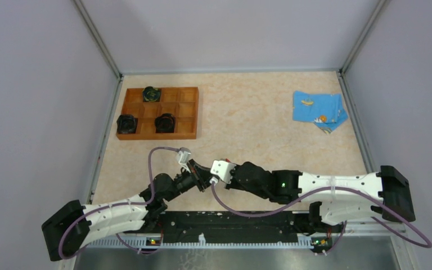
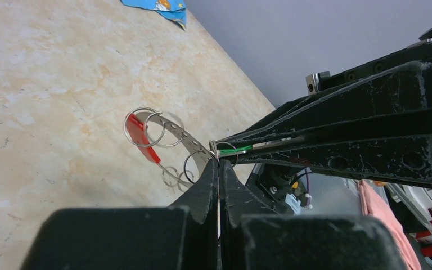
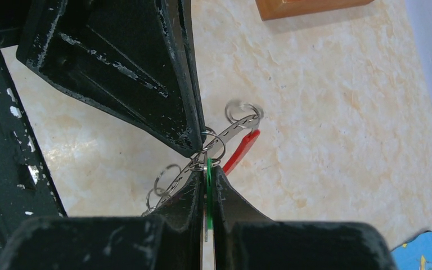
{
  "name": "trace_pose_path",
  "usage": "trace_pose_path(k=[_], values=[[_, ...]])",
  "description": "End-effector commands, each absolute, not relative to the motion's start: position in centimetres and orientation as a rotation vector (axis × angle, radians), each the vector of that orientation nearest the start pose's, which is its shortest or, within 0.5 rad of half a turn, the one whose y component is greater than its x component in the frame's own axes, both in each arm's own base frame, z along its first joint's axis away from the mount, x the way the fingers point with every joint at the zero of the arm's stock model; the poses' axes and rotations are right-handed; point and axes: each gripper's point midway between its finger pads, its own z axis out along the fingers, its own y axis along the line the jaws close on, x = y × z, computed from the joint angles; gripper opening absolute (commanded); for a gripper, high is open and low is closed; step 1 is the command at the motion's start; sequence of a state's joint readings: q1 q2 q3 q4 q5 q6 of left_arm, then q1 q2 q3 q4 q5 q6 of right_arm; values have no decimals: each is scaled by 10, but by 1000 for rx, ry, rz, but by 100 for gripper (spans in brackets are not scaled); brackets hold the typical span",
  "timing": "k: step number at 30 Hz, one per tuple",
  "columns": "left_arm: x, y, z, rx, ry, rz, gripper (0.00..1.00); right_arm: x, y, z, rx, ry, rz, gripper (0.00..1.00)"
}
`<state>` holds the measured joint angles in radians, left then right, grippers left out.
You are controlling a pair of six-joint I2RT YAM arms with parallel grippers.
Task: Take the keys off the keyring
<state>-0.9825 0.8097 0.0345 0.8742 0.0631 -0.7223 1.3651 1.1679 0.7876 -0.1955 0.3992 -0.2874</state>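
Top external view gives us the biggest things first: a beige marbled surface (image 1: 259, 129), and over it the black-and-white left arm (image 1: 118, 214) and right arm (image 1: 337, 188). Both reach inward, so that their tips meet near the middle of the near edge. At the far left sits a brown wooden tray (image 1: 188, 109) divided into square compartments. Three chunky black round pucks (image 1: 164, 122) lie in it, each in its own compartment. At the far right we see a folded blue patterned cloth (image 1: 319, 108), well apart from the arms and the tray.

In the wrist views, the black left fingers (image 2: 202, 191) are pressed together. Their tips pinch the thin grey metal keyring with a short red section (image 2: 187, 139). The keyring sticks out from those tips over bare surface, red section at the far end; it hangs clear of the surface. The black right fingers (image 2: 343, 129) come in from the side, tip to tip with the left fingers. They are clamped flat on the small green-headed key (image 2: 237, 149), whose green edge shows in the slit between them. The green-headed key sits right at the keyring, where both sets of fingertips meet. Several small silvery split rings (image 2: 171, 175) hang along the keyring's band, some beside the red section and some nearer the fingertips.
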Motion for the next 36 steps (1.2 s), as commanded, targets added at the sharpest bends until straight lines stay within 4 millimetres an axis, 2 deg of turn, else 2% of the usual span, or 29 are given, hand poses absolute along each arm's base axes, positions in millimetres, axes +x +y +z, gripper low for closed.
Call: trace_pose_path(k=[1,13,36], values=[[126,-282,176,362,1597,-1426,0,158,334,218,-1207,1530,326,0],[135,-275,164,367,1635,-1317,0,159,324,227,-1214,1522,295,0],[134,-274,148,425,1695,-1257,0,162,313,236,-1224,1511,252,0]])
